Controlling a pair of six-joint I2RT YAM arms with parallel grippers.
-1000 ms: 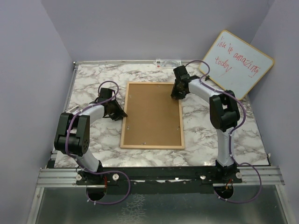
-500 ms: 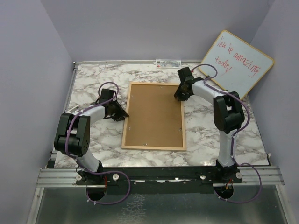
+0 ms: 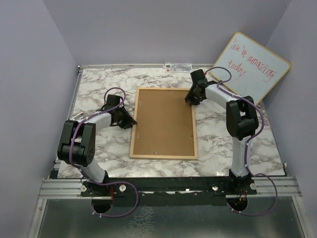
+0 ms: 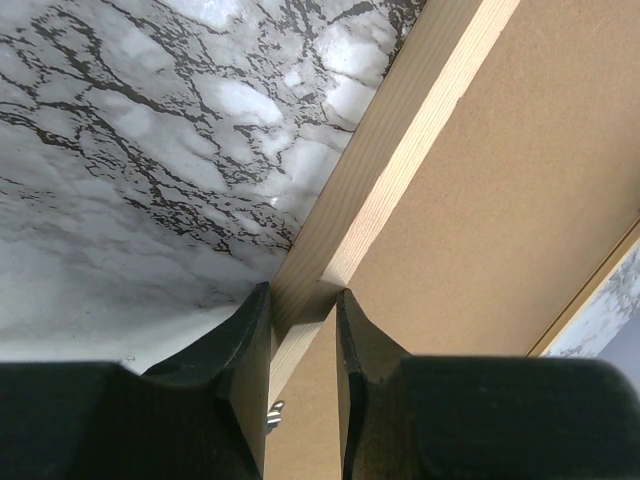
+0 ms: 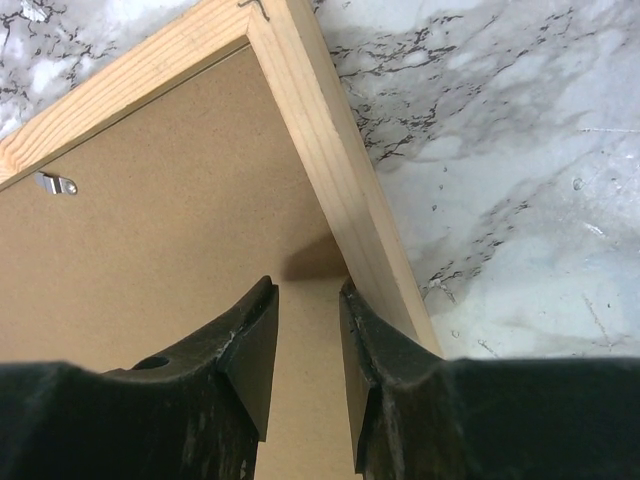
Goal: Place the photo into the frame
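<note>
The frame [image 3: 163,156] lies face down, flat on the marble table [image 3: 99,84], about mid-table between the two arms, long sides running near to far. The brown backing board [image 3: 163,124] fills it and faces up. A small metal clip [image 5: 55,183] sits on the board near the far rail.

The left gripper [image 3: 128,120] is at the frame's left rail, roughly halfway along it. In the left wrist view its fingers [image 4: 245,340] straddle the light wood rail, one on the table side and one on the board side, clamped on the rail.

The right gripper [image 3: 189,100] is at the frame's far right corner. In the right wrist view its fingers [image 5: 255,345] are a narrow gap apart with only bare backing board and a shadow showing between them. They hold nothing, and the right-hand finger sits right against the inner edge of the right rail. Cannot tell if the tips touch the board.

A wood-edged whiteboard [image 3: 250,67] with red writing leans against the far right wall, apart from the frame.
</note>
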